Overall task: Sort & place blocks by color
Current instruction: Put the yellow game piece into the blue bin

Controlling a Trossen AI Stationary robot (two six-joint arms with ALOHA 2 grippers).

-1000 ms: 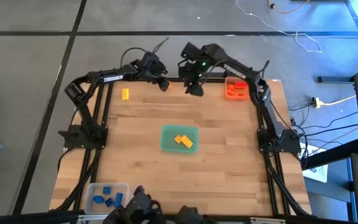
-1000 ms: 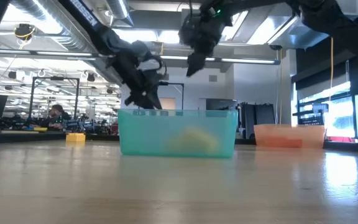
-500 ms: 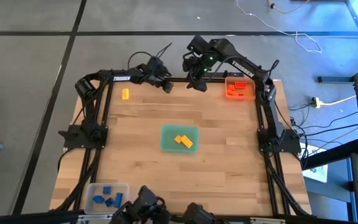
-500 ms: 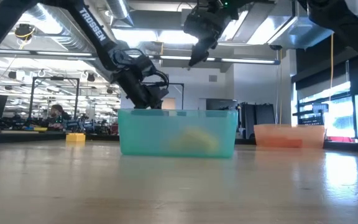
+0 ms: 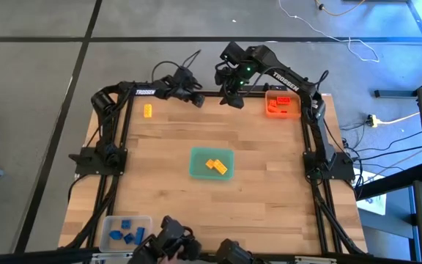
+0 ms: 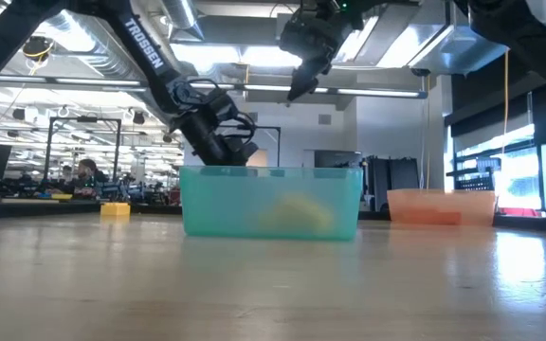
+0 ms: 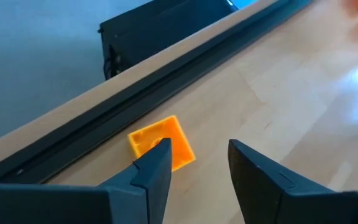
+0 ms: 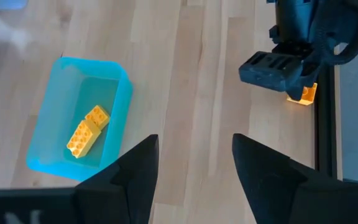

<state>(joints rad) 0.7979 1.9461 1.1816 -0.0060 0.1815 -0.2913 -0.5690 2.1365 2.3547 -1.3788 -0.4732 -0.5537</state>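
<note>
Left gripper [image 7: 194, 155], fingers spread and empty, hangs just short of one of two loose yellow blocks [image 7: 161, 144] by the table's far rail, presumably aligned to straddle it; right gripper [image 8: 191, 158], likewise spread and empty, waits high beside it. Blocks other than those two lie sorted: yellow in the green tray [image 5: 198, 158], well off the left gripper; red in the orange tray [image 5: 269, 95]; blue in the clear tray [image 5: 108, 225].

The wooden table [image 5: 160, 176] carries three trays and two loose blocks. A green tray [image 5: 212, 163] sits at mid-table, well apart from both sets of jaws, with yellow blocks [image 5: 216, 166] inside. An orange tray [image 5: 282, 103] stands at the far right corner, beside the right arm. A clear tray [image 5: 126, 231] occupies the near left corner. Two yellow blocks lie on the bare wood near the far edge, one just ahead of the left jaws.
</note>
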